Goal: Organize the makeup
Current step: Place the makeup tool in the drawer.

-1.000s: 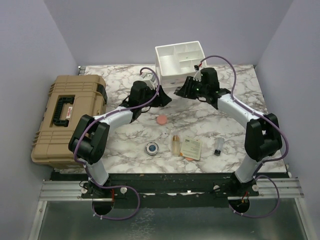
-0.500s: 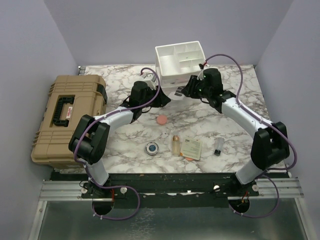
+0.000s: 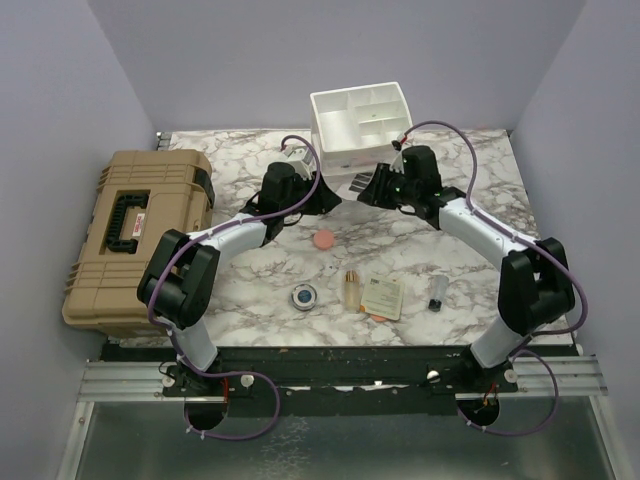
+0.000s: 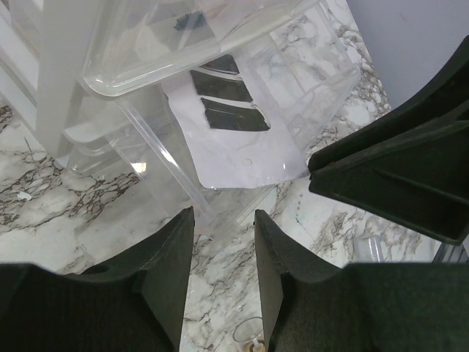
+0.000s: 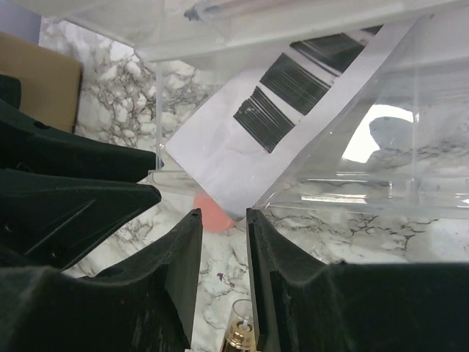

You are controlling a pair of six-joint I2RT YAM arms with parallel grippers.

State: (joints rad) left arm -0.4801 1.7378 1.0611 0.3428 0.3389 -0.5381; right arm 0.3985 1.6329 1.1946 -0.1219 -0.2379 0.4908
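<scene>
- The table (image 3: 240, 290) is white marble with grey veins. Plain lavender walls (image 3: 330, 50) close it in at the back and on both sides. A metal rail (image 3: 120, 378) runs along the edge farthest from the white organizer (image 3: 350, 150).
- The organizer stands mid-table, close to the back wall. A clear drawer (image 4: 308, 88) juts out low from its front.
- The black strip palette (image 4: 227, 117) lies inside that drawer. It looks like a white card with dark bars, tilted against the drawer floor.
- My left gripper (image 4: 223, 220) sits just in front of the organizer, at the drawer's front corner. Its fingers (image 4: 172, 279) stand a narrow gap apart with the clear corner right at their tips. I cannot tell whether they pinch the plastic or only frame it.
- My right gripper (image 5: 222, 216) meets the same drawer from the other side, fingers also narrowly parted around a corner of the white card. I cannot tell whether it has a grip either. The two grippers are nearly touching each other.
- The pink round puff (image 3: 323, 240) lies on bare marble a little in front of the organizer.
- Farther in front of the organizer is a loose row: round blue compact (image 3: 303, 297), small amber bottle (image 3: 351, 289), cream sachet (image 3: 382, 297), tiny dark vial (image 3: 438, 292).
- The big tan case (image 3: 135, 235) sits closed, well to the organizer's left and forward of it.
</scene>
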